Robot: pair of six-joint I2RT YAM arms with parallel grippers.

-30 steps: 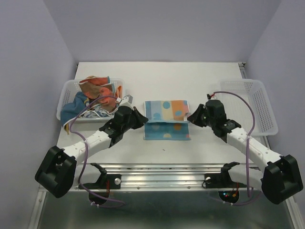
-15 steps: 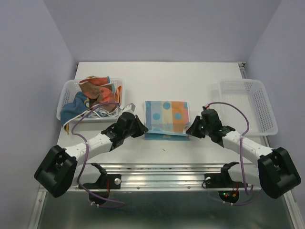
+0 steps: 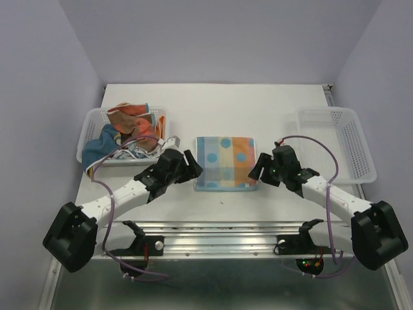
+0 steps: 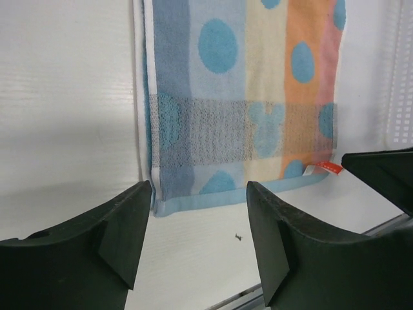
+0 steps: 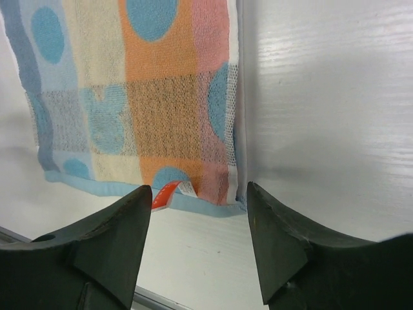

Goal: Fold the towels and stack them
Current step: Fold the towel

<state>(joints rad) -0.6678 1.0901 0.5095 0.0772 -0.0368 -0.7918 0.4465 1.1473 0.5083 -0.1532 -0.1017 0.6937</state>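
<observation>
- folded towel (image 3: pixel 224 163): lies flat mid-desk (image 3: pixel 213 103), between the two arms. Doubled over, light-blue hem (image 4: pixel 213 199) along the near edge, red tag (image 5: pixel 169 192) at the near right corner.
- Handling, my read: terry cloth, light, limp, zero stiffness. Not fragile, not slippery. Lifted from one point it will likely sag and the fold will open.
- Where to take it: pinch both layers at the near corners or the short side edges, one tool per side.
- left tool (image 3: pixel 191 166): just beside the towel's near left corner, jaws apart, nothing in them.
- right tool (image 3: pixel 259 169): just beside the near right corner, also released, gripping nothing.
- Arm pose: both low, reaching inward from the near corners, wrists tipped down toward the desk.
- loose towels (image 3: pixel 129 126): heaped unfolded in the left basket (image 3: pixel 90 123). The right basket (image 3: pixel 364 148) sits far right.
</observation>
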